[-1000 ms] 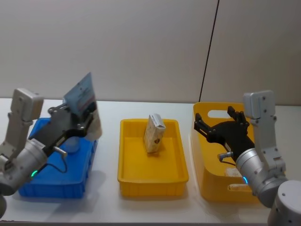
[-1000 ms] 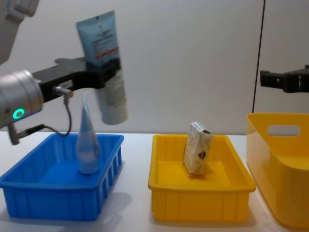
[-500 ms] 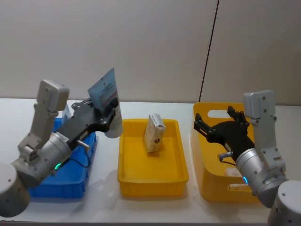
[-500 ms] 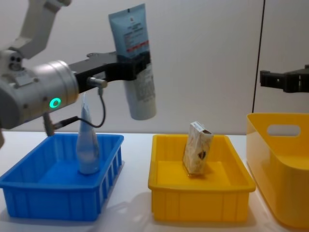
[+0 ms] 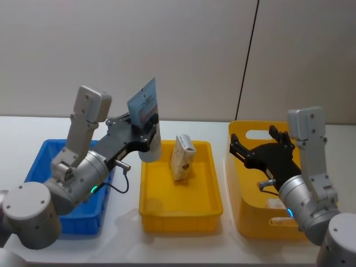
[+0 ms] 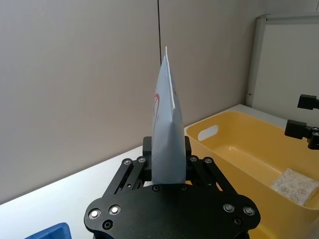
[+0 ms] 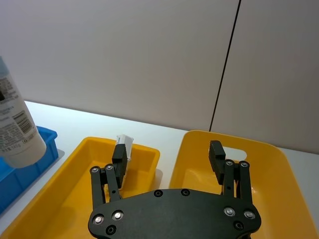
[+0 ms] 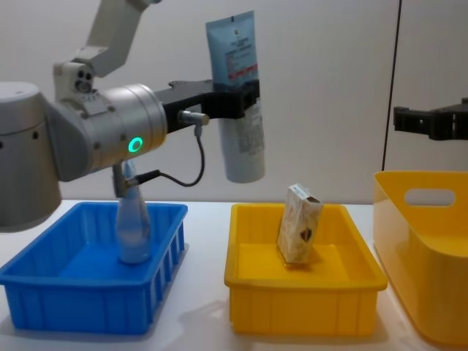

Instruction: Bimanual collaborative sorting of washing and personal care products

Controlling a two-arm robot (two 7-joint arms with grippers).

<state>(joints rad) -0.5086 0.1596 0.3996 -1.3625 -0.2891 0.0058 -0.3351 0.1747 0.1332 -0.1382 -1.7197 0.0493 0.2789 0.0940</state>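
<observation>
Head view: left gripper (image 5: 142,132) clamped on light-blue squeeze tube (image 5: 143,107) at mid-body. The tube's crimped end is up and its cap end down. It is held in the air at the left rim of shallow yellow tray (image 5: 181,214), beside blue bin (image 5: 36,161). Beige marbled carton (image 5: 182,157) stands tilted in the tray's back half, just right of the tube's cap end, not touching it. Right gripper (image 5: 260,149) has fingers spread, holds nothing, and hovers over deep yellow bin (image 5: 245,219).

Left wrist view: left gripper (image 6: 167,167) pinches the tube (image 6: 167,114) edge-on, one finger on each flat face. This view adds a second carton (image 6: 294,184) lying flat on the floor of the deep yellow bin (image 6: 239,144).

Right wrist view: right gripper (image 7: 168,154) jaws wide apart, empty, over the deep yellow bin (image 7: 269,169). Carton (image 7: 125,141) sits behind one finger, inside the tray (image 7: 84,189). Tube's cap end (image 7: 15,134) is at the frame edge, next to the blue bin (image 7: 30,164).

Chest view: gives height. Tube (image 8: 241,95) hangs near-upright in the left gripper (image 8: 235,104), cap end well above the tray's (image 8: 303,307) left rim and above the carton's (image 8: 298,223) top. Adds a second tube (image 8: 133,219), clear bluish, standing in the blue bin (image 8: 73,307). Right gripper (image 8: 417,121) enters at the right edge, above the deep bin (image 8: 431,292).
</observation>
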